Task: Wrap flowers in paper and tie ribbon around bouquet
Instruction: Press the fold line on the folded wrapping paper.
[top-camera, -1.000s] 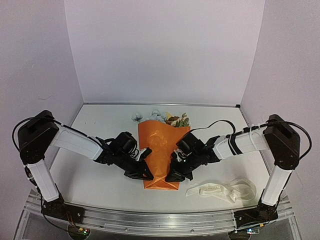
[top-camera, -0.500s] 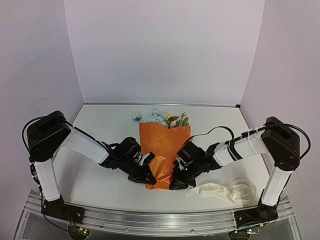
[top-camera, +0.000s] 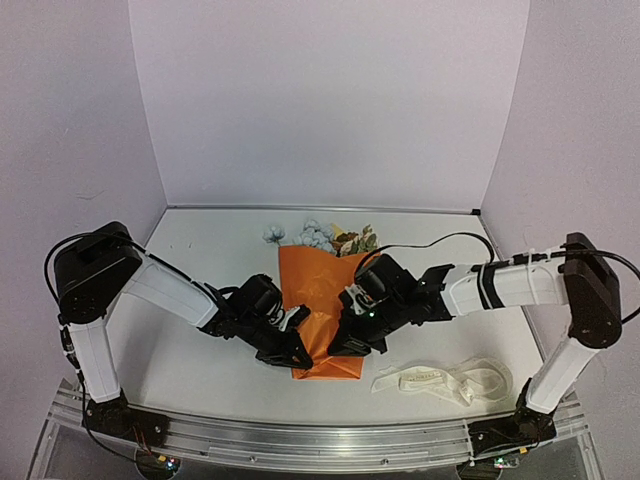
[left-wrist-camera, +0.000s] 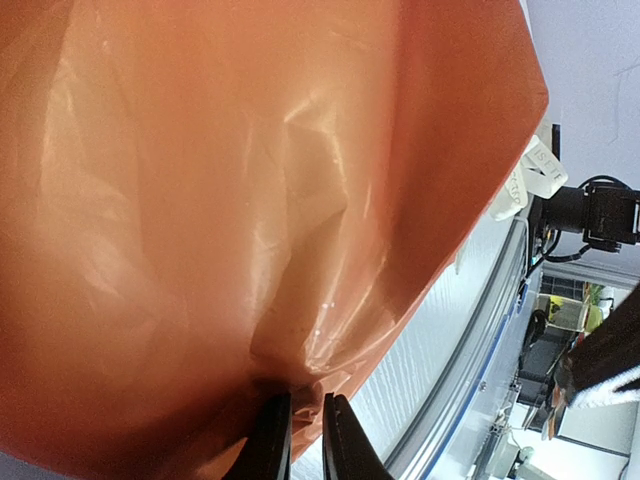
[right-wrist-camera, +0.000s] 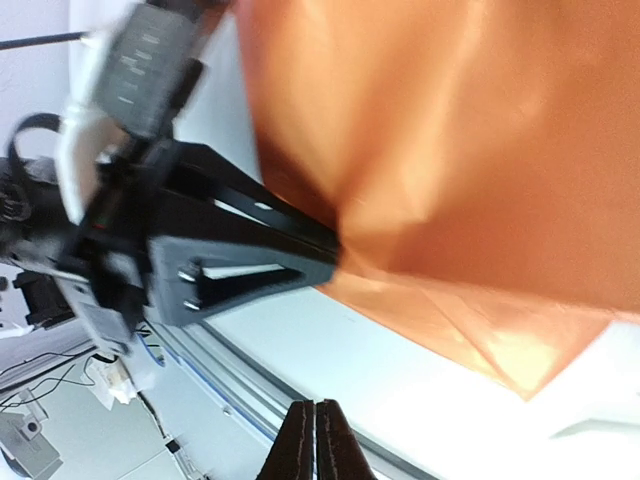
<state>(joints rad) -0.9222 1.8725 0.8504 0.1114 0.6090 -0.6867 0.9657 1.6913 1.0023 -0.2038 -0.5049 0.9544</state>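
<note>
The bouquet lies in the middle of the table as an orange paper (top-camera: 322, 285) cone. The flowers (top-camera: 322, 236), pale blue and cream, stick out of its far end. My left gripper (top-camera: 297, 352) is shut on a fold of the paper (left-wrist-camera: 250, 200) at the cone's near left edge. In the left wrist view the left gripper (left-wrist-camera: 305, 400) has crinkled orange sheet pinched between its fingers. My right gripper (top-camera: 340, 348) sits at the cone's near right side. The right wrist view shows the right gripper (right-wrist-camera: 315, 405) shut and empty, with the paper (right-wrist-camera: 450, 150) beyond it. The ribbon (top-camera: 440, 380) lies loose to the right.
The ribbon's white end (left-wrist-camera: 528, 172) shows past the paper's edge in the left wrist view. A metal rail (top-camera: 320, 440) runs along the near table edge. The left gripper (right-wrist-camera: 240, 265) lies close beside the right one. White walls enclose the table (top-camera: 200, 250).
My right gripper has drawn back from the near edge toward the cone's right side, and its arm has stretched out. The left gripper keeps its pinch and has barely shifted.
</note>
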